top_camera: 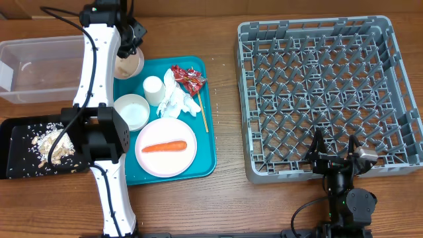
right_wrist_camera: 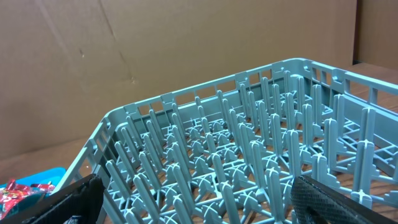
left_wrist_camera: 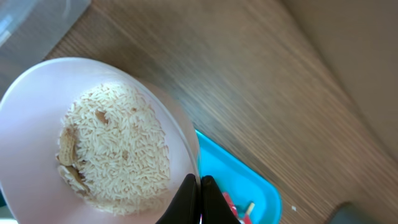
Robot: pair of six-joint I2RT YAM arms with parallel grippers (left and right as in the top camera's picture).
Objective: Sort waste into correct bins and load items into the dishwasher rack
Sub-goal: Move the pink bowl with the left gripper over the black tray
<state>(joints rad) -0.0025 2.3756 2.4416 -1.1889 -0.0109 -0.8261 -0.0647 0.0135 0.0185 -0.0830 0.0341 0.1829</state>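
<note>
My left gripper [top_camera: 130, 47] is shut on the rim of a pale bowl of rice and scraps [top_camera: 129, 65] at the back left corner of the teal tray [top_camera: 210, 149]. In the left wrist view the closed fingers [left_wrist_camera: 200, 190] pinch the bowl's rim [left_wrist_camera: 93, 137]. On the tray sit a white cup [top_camera: 153, 89], an empty white bowl [top_camera: 131, 110], a plate with a carrot [top_camera: 165, 147], a crumpled napkin [top_camera: 178, 100], a red wrapper [top_camera: 188, 78] and a wooden stick [top_camera: 204, 116]. My right gripper [top_camera: 334, 153] is open and empty at the front edge of the grey dishwasher rack [top_camera: 324, 92].
A clear plastic bin [top_camera: 39, 69] stands at the back left. A black bin [top_camera: 20, 129] holding rice and food scraps sits at the front left, beside my left arm. The right wrist view looks across the rack's pegs [right_wrist_camera: 249, 155], with the red wrapper [right_wrist_camera: 18, 193] at far left.
</note>
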